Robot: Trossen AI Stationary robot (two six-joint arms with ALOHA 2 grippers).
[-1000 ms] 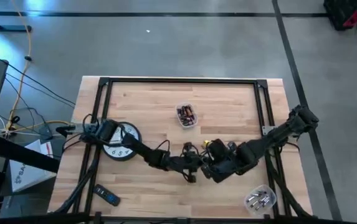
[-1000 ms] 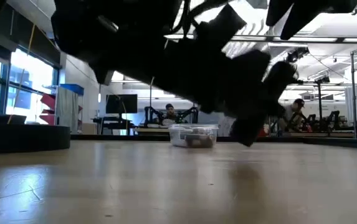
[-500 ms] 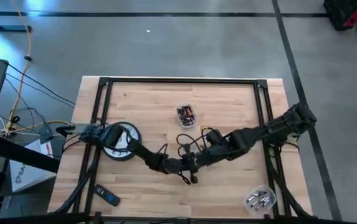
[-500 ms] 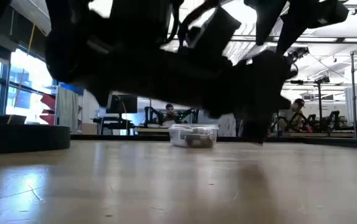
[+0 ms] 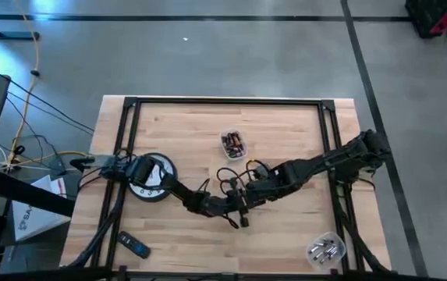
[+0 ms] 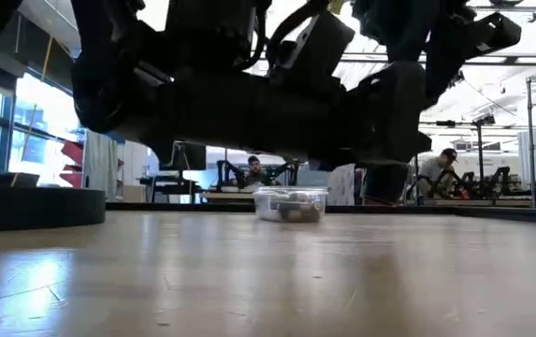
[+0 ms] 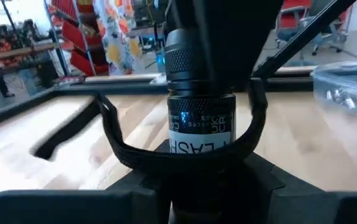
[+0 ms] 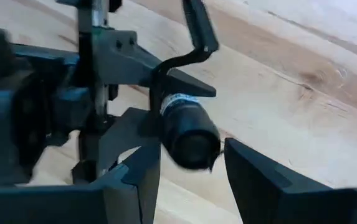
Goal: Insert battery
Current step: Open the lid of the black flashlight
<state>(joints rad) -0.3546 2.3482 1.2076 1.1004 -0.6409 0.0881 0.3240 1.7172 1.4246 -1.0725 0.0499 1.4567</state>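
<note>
While my left gripper point(image 7: 184, 186) clamps the flashlight point(image 7: 200, 118) mid-frame in the high view, its long axis points at my right gripper point(image 8: 184, 180), spread open around its end.

The table point(image 5: 184, 125) is pale, smooth wood (faintly glossy), the flashlight point(image 7: 200, 106) matt black with knurled ridges.

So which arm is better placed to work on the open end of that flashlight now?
Probably the right. The left gripper is shut on the flashlight, holding it above the table, while the right gripper is open with the flashlight's end between its fingers.
</note>
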